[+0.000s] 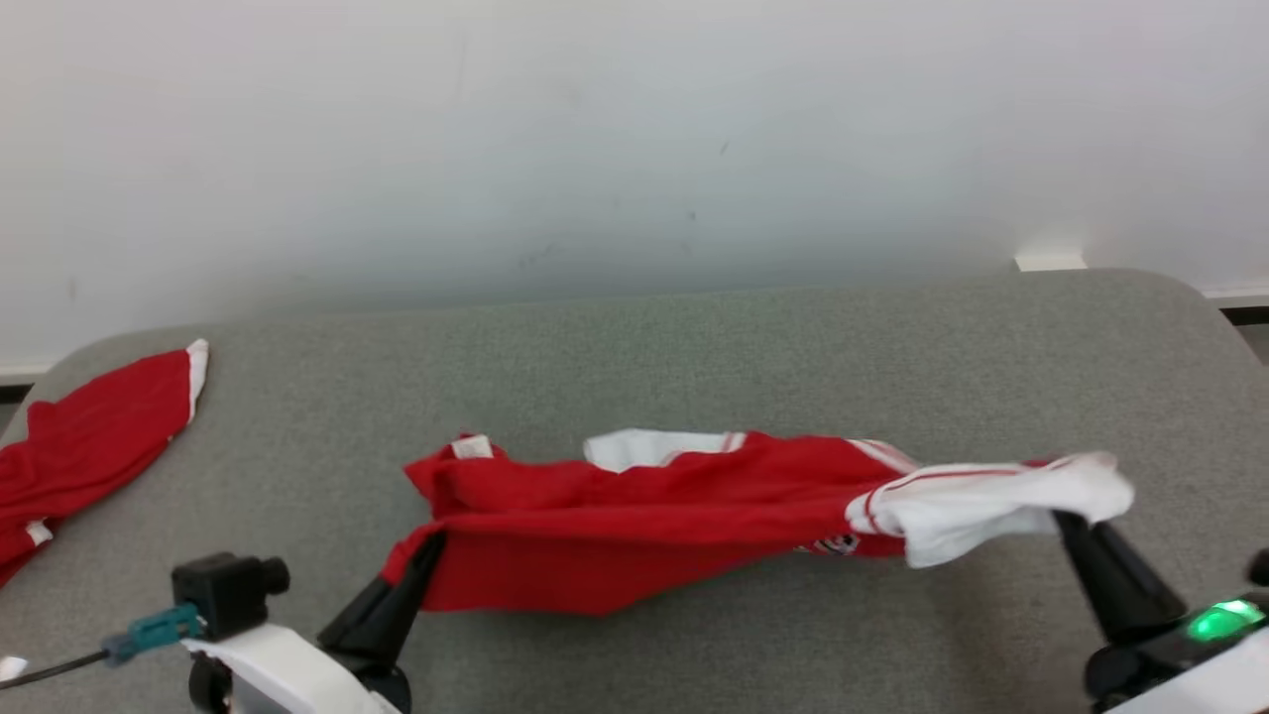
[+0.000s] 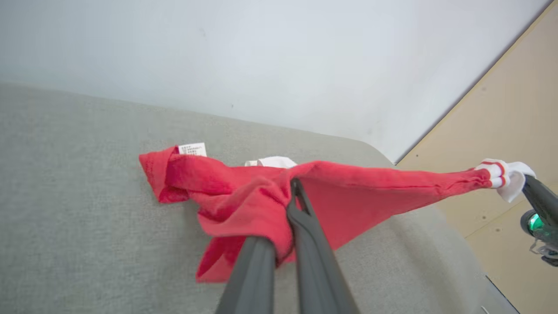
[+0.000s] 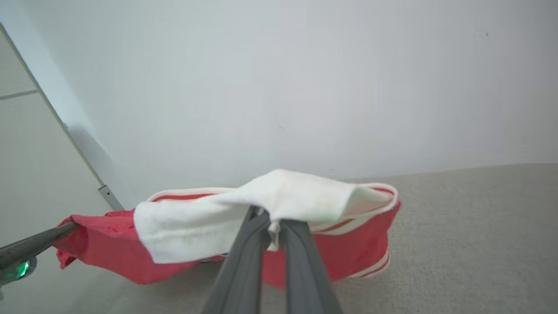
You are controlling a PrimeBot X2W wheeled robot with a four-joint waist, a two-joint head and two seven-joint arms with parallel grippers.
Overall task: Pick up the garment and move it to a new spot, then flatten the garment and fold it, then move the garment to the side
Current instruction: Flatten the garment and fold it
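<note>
The garment [image 1: 654, 526] is red with white sleeves and trim, stretched between my two grippers just above the grey table [image 1: 694, 347]. My left gripper [image 1: 434, 540] is shut on its red left end; in the left wrist view the cloth [image 2: 244, 205] bunches around that gripper [image 2: 295, 185]. My right gripper [image 1: 1063, 518] is shut on the white sleeve at the right end, and the right wrist view has the white fabric [image 3: 244, 209] draped over the closed gripper [image 3: 266, 216]. A white label [image 2: 192, 149] sticks up from the garment's far corner.
A second red garment [image 1: 84, 446] with white trim lies at the table's far left edge. The pale wall [image 1: 634, 139] rises directly behind the table. The table's right corner is rounded, with a tan panel [image 2: 514, 131] beyond it.
</note>
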